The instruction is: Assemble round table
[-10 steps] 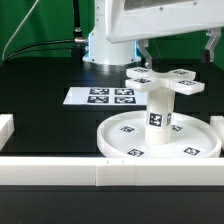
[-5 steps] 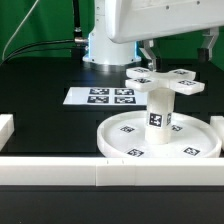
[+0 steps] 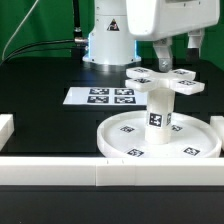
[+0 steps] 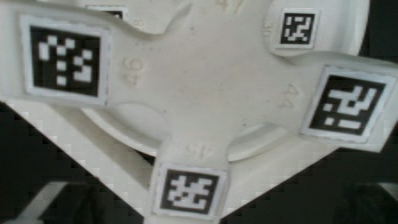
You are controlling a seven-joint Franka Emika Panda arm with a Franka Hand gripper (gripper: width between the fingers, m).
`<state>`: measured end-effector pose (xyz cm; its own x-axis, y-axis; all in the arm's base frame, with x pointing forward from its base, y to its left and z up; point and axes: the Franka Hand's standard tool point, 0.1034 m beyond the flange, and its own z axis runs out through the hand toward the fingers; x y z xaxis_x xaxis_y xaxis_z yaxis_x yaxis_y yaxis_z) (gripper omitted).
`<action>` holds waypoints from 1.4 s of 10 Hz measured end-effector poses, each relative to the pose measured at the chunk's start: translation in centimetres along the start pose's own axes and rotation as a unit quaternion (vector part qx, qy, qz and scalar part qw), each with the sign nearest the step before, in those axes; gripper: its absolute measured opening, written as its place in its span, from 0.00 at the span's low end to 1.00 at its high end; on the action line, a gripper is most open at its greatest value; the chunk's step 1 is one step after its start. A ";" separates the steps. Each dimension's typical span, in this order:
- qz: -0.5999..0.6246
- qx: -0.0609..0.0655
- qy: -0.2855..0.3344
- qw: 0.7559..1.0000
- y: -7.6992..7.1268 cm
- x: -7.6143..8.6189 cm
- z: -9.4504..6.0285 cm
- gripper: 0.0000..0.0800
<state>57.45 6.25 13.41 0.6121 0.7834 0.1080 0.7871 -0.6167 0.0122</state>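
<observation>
While the cross-shaped piece (image 3: 165,80) tops the cylinder (image 3: 159,113), the end effector (image 3: 163,62) hangs above, grip open.

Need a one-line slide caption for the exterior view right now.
Gripper poised over the white cross-shaped piece atop the short thick white cylinder, standing on the large rimmed round white disc.

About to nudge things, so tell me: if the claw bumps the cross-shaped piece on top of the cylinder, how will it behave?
The cross-shaped piece looks like rigid white plastic, so probably stiff, not floppy. It sits high on the upright cylinder, overhanging all round, so a sideways push might tip or twist it. How firmly it is seated cannot be told.
</observation>
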 end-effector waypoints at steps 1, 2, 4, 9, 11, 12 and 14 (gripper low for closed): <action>-0.021 -0.001 0.000 1.000 0.1 0.0 0.0 0.81; -0.045 -0.001 -0.001 0.999 0.2 -0.2 0.0 0.81; -0.115 -0.002 -0.003 0.993 0.3 -0.4 0.1 0.81; -0.290 0.006 -0.019 0.957 0.1 -2.4 1.2 0.81; -0.295 0.010 -0.021 0.955 0.0 -2.9 1.5 0.81; -0.295 0.010 -0.021 0.955 0.0 -3.0 1.5 0.81; -0.294 0.012 -0.022 0.956 0.0 -3.1 1.8 0.81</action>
<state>55.65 3.95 11.26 0.0658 0.9966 0.0486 0.9971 -0.0675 0.0344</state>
